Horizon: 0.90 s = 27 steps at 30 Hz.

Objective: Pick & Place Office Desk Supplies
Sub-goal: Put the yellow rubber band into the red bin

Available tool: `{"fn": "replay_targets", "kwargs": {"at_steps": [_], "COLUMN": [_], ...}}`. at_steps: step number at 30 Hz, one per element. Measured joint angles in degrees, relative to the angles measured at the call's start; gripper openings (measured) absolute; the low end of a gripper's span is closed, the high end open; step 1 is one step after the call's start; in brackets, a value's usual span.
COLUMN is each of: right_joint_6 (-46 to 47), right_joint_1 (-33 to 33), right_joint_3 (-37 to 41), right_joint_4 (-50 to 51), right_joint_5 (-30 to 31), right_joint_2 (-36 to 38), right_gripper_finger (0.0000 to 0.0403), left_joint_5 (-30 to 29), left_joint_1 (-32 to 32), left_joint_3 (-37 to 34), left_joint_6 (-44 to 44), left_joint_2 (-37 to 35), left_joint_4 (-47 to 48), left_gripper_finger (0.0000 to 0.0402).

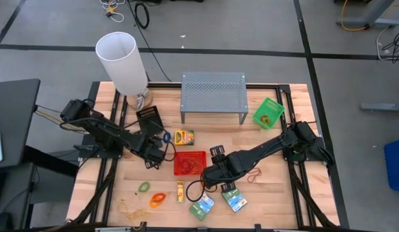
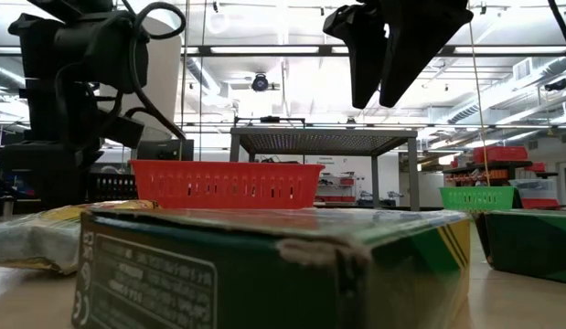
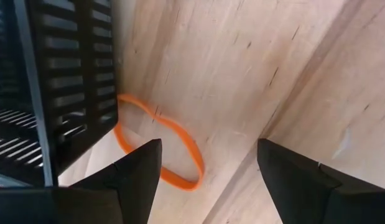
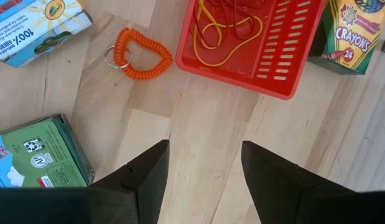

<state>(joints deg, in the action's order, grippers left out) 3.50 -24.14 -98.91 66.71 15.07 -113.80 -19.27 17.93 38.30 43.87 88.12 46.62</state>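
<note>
Where bands lie — red tray (image 4: pixel 267 46); tangled.

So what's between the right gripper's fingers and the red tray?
Only bare wooden table separates the open right gripper from the red tray, seen in the right wrist view.

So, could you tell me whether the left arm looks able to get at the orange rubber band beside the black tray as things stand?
Probably yes. The left gripper is open just above the orange rubber band, which lies on bare wood. One end sits against or under the black tray, which could crowd one finger.
</note>
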Motion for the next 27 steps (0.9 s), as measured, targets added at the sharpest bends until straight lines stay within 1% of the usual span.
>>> {"fn": "replay_targets", "kwargs": {"at_steps": [4, 6, 10, 13, 15, 19, 20, 23, 27], "right_joint_6": [-0.48, -0.46, -0.29, -0.3, -0.3, -0.31, -0.3, -0.32, -0.32], "right_joint_1": [0.0, 0.0, 0.0, 0.0, -0.02, -0.04, -0.04, -0.04, -0.04], "right_joint_3": [0.0, 0.0, -0.01, 0.0, 0.0, 0.0, 0.0, 0.0, 0.0], "right_joint_4": [0.01, 0.01, 0.03, 0.17, 0.44, 1.07, 1.1, 1.26, 1.54], "right_joint_5": [-0.02, -0.02, -0.72, -1.01, -1.07, -1.11, -1.11, -1.11, -1.11], "right_joint_2": [0.0, 0.0, 0.0, 0.0, 0.0, 0.0, 0.0, 0.0, 0.0], "right_gripper_finger": [0.0208, 0.0208, 0.0208, 0.0208, 0.0208, 0.0208, 0.0208, 0.0208, 0.0208], "left_joint_5": [0.1, 0.5, 2.67, 4.35, 5.31, 7.76, 8.54, 10.94, 10.15], "left_joint_1": [-1.09, -1.47, -2.62, -3.35, -3.59, -3.7, -3.67, -3.39, -1.61], "left_joint_3": [-0.12, -0.14, -0.14, -0.14, -0.17, -0.25, -0.38, -0.21, 1.88], "left_joint_6": [-0.68, -1.32, -2.59, -3.73, -4.75, -7.34, -7.9, -9.04, -8.54], "left_joint_2": [-0.07, -0.07, -0.03, 0.0, 0.08, -0.11, -0.36, -1.81, -4.13], "left_joint_4": [-0.22, -0.43, -0.66, -0.68, -1.08, -3.38, -4.14, -7.18, -8.81], "left_gripper_finger": [0.027, 0.0263, 0.0226, 0.0176, 0.013, 0.0025, 0.0014, 0.0005, 0.0004]}}
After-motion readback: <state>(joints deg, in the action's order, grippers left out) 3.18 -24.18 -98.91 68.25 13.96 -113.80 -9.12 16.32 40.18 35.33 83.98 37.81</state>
